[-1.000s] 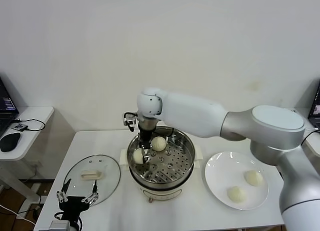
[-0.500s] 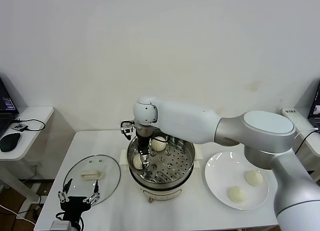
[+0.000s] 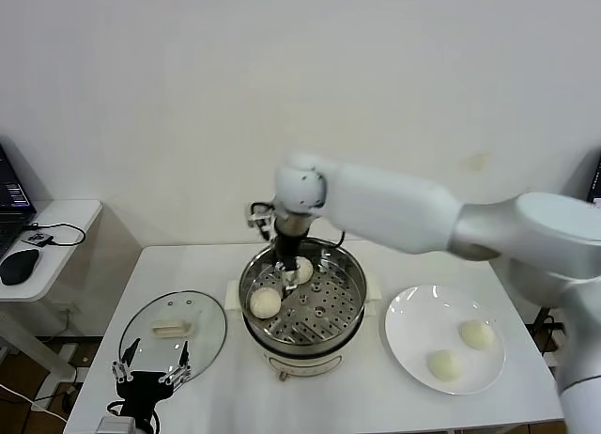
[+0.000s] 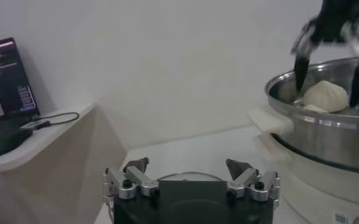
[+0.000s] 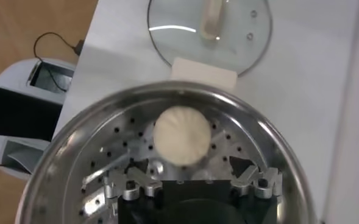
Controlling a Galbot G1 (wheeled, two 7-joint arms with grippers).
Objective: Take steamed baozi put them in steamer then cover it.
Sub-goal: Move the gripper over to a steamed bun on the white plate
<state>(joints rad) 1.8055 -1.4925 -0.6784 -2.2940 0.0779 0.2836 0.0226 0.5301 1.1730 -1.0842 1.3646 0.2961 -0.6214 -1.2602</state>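
Note:
The steamer [image 3: 359, 291] stands mid-table, with two baozi on its perforated tray: one at the left [image 3: 266, 302] and one at the back [image 3: 302, 269]. My right gripper [image 3: 286, 271] hangs open and empty just above the back bun. In the right wrist view the left baozi [image 5: 180, 135] lies on the tray beyond the spread fingers of that gripper [image 5: 189, 162]. Two more baozi [image 3: 477, 333] [image 3: 443, 364] rest on the white plate [image 3: 413, 307]. The glass cover [image 3: 174, 333] lies flat left of the steamer. My left gripper [image 3: 150, 373] waits open near the cover's front edge.
A side table with a mouse [image 3: 19, 265] and a cable stands beyond the table's left edge. From the left wrist, the steamer wall [image 4: 325, 143] rises on one side and a laptop [image 4: 8, 79] sits on the side table. The wall is close behind.
My right gripper has opened and let go of a baozi at the tray's left side. It then rose and shifted back and right over the other bun. The left arm stayed put.

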